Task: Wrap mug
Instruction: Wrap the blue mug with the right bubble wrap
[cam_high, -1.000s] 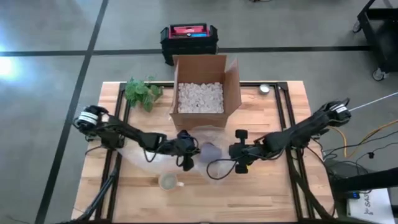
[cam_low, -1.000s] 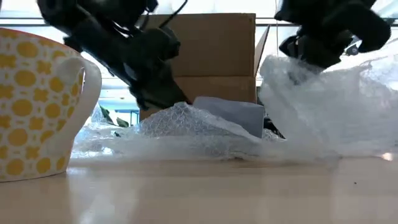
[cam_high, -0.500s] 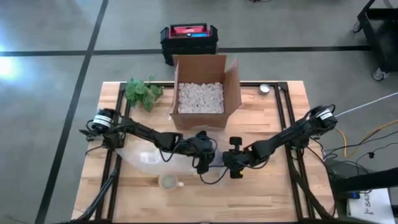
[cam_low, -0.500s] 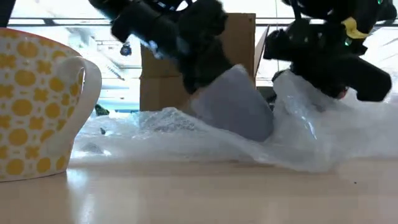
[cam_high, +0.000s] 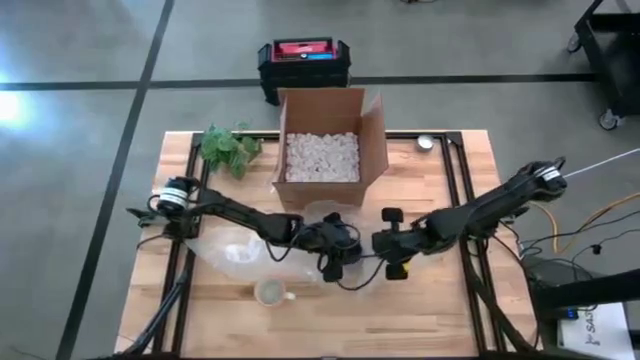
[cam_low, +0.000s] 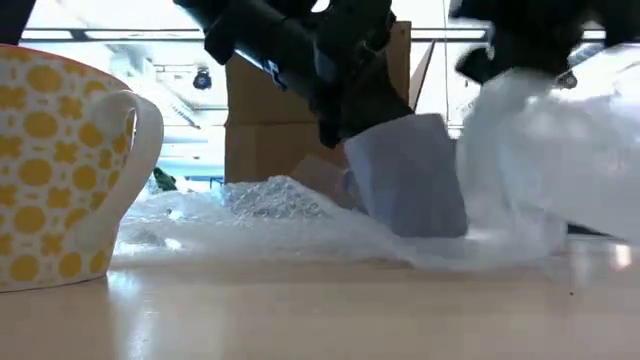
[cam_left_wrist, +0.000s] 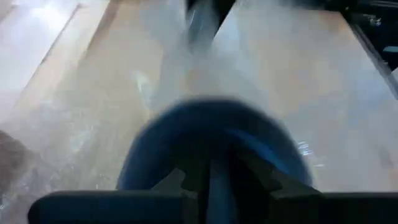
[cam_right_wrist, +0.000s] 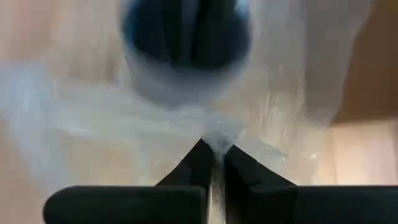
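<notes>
At the table's centre, the left gripper (cam_high: 343, 250) holds the blue mug (cam_low: 405, 175) by its rim, one finger inside the cup and one outside, jaws pinching the wall. The mug stands tilted on the bubble wrap (cam_low: 250, 210). From three o'clock of the mug, the right gripper (cam_high: 388, 243) has its jaws pressed together on a fold of the wrap, lifted beside the mug. A yellow patterned mug (cam_high: 270, 292) stands apart at seven o'clock.

Glossy ceramic mug (cam_low: 405, 175), clear crinkled plastic bubble wrap (cam_low: 250, 210), smooth wooden table (cam_high: 440, 310)
</notes>
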